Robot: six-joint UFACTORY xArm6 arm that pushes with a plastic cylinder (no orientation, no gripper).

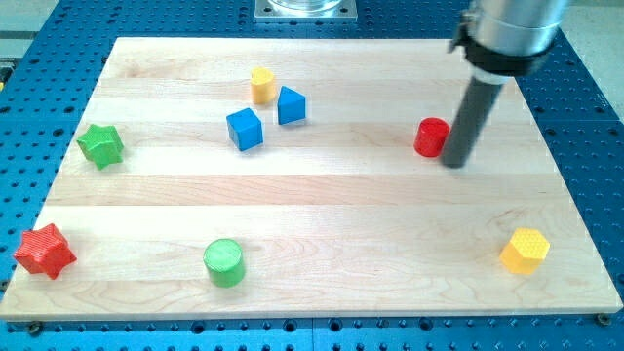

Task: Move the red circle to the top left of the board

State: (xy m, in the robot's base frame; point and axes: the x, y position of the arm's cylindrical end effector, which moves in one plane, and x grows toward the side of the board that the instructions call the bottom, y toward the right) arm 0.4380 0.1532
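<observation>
The red circle (431, 136) is a short red cylinder standing on the wooden board (322, 205), right of centre in the view's upper half. My tip (455, 163) rests on the board just to the right of the red circle and slightly below it, very close or touching. The rod rises from there to the arm's grey end at the view's top right.
A yellow cylinder (261, 85), a blue block (292, 105) and a blue cube (245, 129) cluster at upper centre-left. A green star (100, 145) sits at left, a red star (44, 252) at bottom left, a green cylinder (224, 262) at bottom, a yellow hexagon (525, 251) at bottom right.
</observation>
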